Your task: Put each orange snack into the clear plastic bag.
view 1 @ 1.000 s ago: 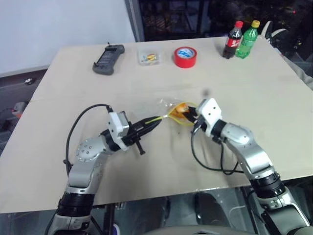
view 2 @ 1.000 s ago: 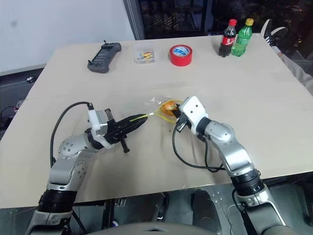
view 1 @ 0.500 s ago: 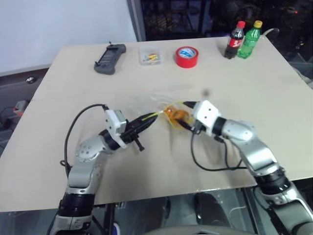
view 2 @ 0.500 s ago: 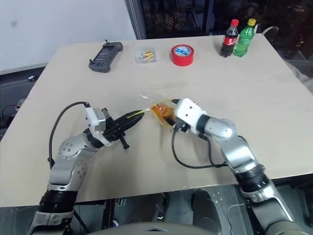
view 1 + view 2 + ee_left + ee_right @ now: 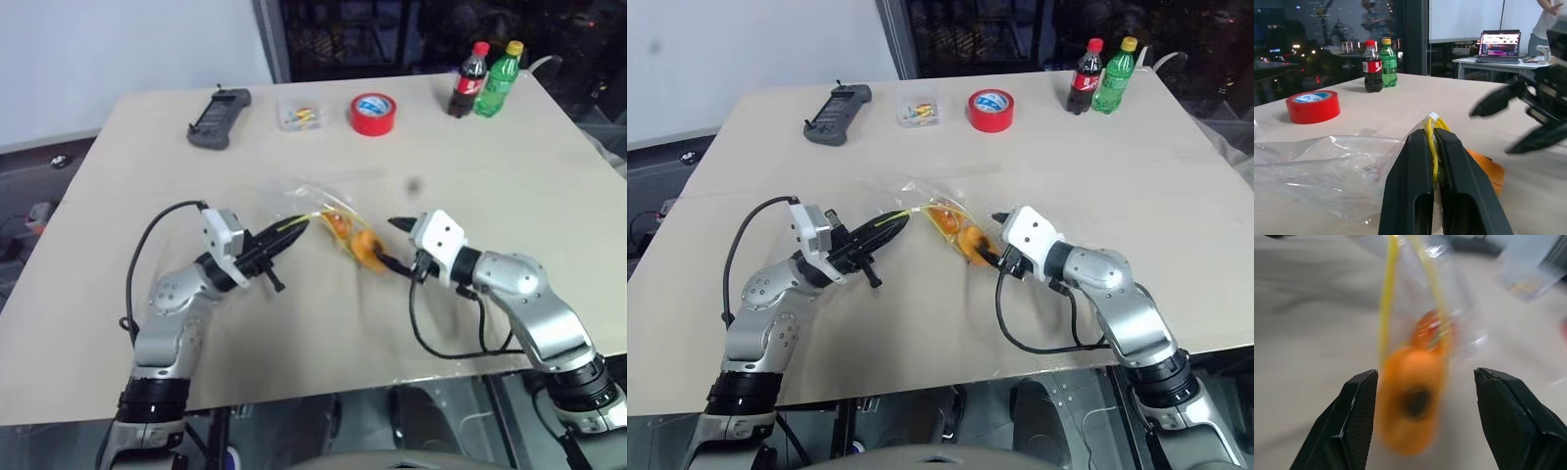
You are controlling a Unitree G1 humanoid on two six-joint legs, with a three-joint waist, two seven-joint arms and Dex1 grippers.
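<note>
With the job looking nearly finished, the left gripper [image 5: 302,228] is pinching the yellow seal strip of the clear plastic bag [image 5: 312,208] between fingers closed tight on it, holding the bag's mouth up near the middle of the tabletop [image 5: 549,186]. Two orange snacks [image 5: 355,236] are showing at that mouth: one is lying behind the plastic, while the nearer one is sitting right at the opening, and whether it is fully inside cannot be told. The right gripper [image 5: 394,243] is hovering just beside that snack, its fingers standing wide apart and holding nothing. No other orange snack is lying on the tabletop, so what appears to be left is settling the nearer snack deeper in. The red tape roll [image 5: 371,114] is standing well apart at the far edge.
</note>
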